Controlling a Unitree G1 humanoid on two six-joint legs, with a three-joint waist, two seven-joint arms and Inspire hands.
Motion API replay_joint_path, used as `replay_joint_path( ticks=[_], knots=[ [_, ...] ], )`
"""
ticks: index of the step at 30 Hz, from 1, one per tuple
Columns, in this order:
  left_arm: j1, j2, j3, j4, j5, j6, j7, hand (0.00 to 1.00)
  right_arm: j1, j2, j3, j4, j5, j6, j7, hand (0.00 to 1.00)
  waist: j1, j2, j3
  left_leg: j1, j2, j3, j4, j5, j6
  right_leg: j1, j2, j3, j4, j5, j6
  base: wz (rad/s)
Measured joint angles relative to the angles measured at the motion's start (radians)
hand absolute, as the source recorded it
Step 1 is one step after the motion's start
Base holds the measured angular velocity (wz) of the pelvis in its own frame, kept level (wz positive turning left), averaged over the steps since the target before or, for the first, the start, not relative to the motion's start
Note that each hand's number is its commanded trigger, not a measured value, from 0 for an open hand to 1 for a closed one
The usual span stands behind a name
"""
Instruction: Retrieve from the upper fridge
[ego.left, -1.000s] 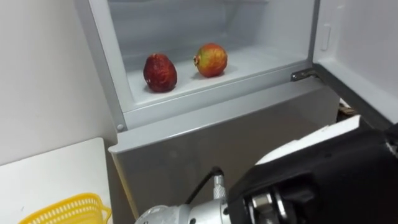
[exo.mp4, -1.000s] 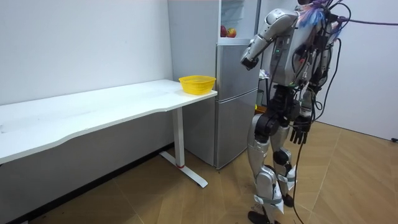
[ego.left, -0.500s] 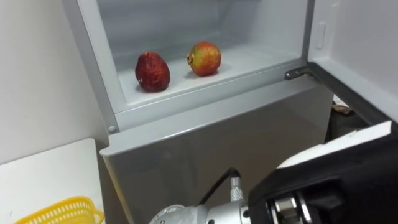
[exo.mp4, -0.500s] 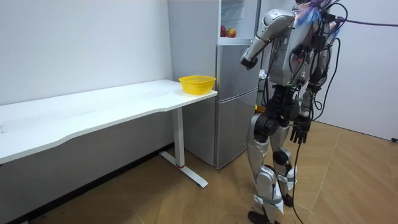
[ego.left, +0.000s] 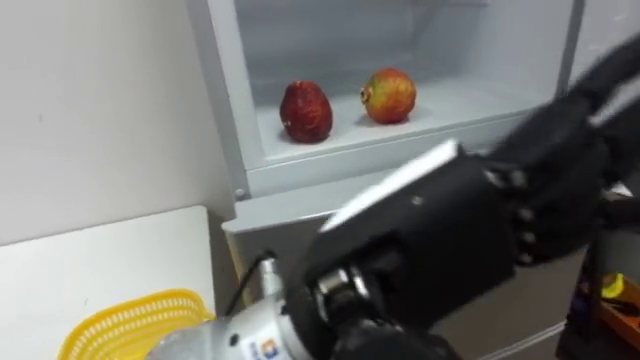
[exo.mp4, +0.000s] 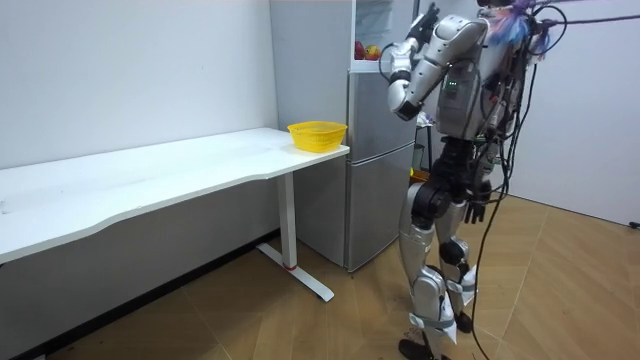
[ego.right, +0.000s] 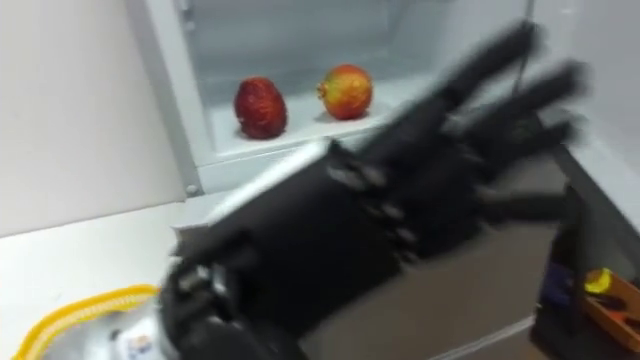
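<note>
**Left eye view:** the left hand (ego.left: 450, 225) enters from the lower left and lies across the front of the fridge (ego.left: 228, 100), its back toward the camera; it holds nothing; its fingertips are blurred here. Behind it the open upper compartment holds two fruits on a white shelf (ego.left: 455, 100); a dark red fruit (ego.left: 306, 111) sits near a red-and-yellow fruit (ego.left: 389, 95) on its right, the two apart. A yellow basket (ego.left: 130, 322) sits on the white table (ego.left: 100, 255) left of the fridge; its inside is cut off by the frame. Half a second ago the hand lay low in this view, below the compartment; it has since risen to shelf height; both fruits lie as before.

**Right eye view:** the fingers (ego.right: 505, 48) are blurred here too; they are straight and spread apart, pointing up and to the right; in the picture they are clear of both fruits.

**Room view:** the robot stands upright before the fridge, at the room view's right of the table. The left arm was bent at chest height half a second ago; it is now lifted to the open compartment. The right hand (exo.mp4: 478, 207) hangs by the thigh; its state cannot be told. The basket stands at the table end nearest the fridge; what it holds cannot be told.
</note>
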Motion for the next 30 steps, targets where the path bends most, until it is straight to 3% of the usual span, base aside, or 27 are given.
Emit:
replay_joint_path(
  ticks=[2, 7, 10, 14, 19, 20, 25, 30],
  knots=[
    [0.037, 0.003, 0.049, -0.019, 0.009, -0.016, 0.021, 0.00, 0.006, 0.008, -0.004, 0.006, -0.002, -0.006, -0.006, 0.00, 0.018, -0.008, -0.0029, 0.005, 0.001, -0.016, 0.001, 0.000, 0.000, 0.017, -0.002, -0.029, -0.001, 0.000, 0.000, 0.29],
    [0.102, 0.002, 0.233, -0.058, 0.064, -0.085, 0.110, 0.00, 0.024, 0.014, -0.014, 0.007, -0.013, -0.037, -0.019, 0.00, 0.110, -0.004, -0.0060, 0.019, 0.000, -0.021, 0.001, 0.000, -0.001, 0.040, -0.003, -0.039, -0.012, 0.000, 0.000, 0.02],
    [0.177, -0.001, 0.345, -0.072, 0.143, -0.118, 0.178, 0.00, 0.036, 0.019, -0.044, 0.010, -0.017, -0.043, -0.024, 0.00, 0.127, -0.006, -0.0056, 0.027, -0.002, -0.047, 0.000, 0.004, -0.003, 0.053, -0.006, -0.064, -0.012, -0.001, -0.001, 0.21],
    [0.221, 0.001, 0.469, -0.074, 0.188, -0.127, 0.252, 0.00, 0.049, 0.024, -0.071, 0.020, -0.025, -0.043, -0.027, 0.00, 0.177, -0.012, -0.0082, 0.030, -0.004, -0.064, 0.001, 0.005, -0.005, 0.060, -0.007, -0.076, -0.015, -0.008, -0.003, 0.09],
    [0.304, 0.001, 0.627, -0.068, 0.315, -0.188, 0.419, 0.00, 0.080, 0.026, -0.104, 0.017, -0.036, -0.043, -0.044, 0.00, 0.221, -0.009, -0.0119, 0.031, -0.010, -0.101, 0.006, 0.006, -0.005, 0.083, -0.010, -0.103, -0.028, -0.008, -0.003, 0.14],
    [0.315, 0.000, 0.640, -0.064, 0.334, -0.187, 0.438, 0.00, 0.085, 0.026, -0.108, 0.016, -0.038, -0.042, -0.043, 0.00, 0.224, -0.009, -0.0113, 0.032, -0.011, -0.105, 0.006, 0.007, -0.004, 0.088, -0.011, -0.108, -0.029, -0.009, -0.002, 0.22],
    [0.502, 0.001, 0.741, 0.000, 0.480, -0.190, 0.552, 0.00, 0.092, 0.025, -0.144, -0.002, -0.044, -0.042, -0.041, 0.00, 0.247, 0.005, -0.0077, 0.024, -0.020, -0.137, 0.007, 0.008, -0.002, 0.091, -0.019, -0.133, -0.027, -0.015, 0.002, 0.15],
    [0.640, 0.000, 0.757, 0.139, 0.502, -0.177, 0.654, 0.00, 0.084, 0.013, -0.152, -0.010, -0.060, -0.041, -0.039, 0.00, 0.249, 0.006, -0.0065, 0.010, -0.026, -0.163, 0.008, 0.009, -0.002, 0.089, -0.021, -0.146, -0.029, -0.020, 0.004, 0.10]
  ],
)
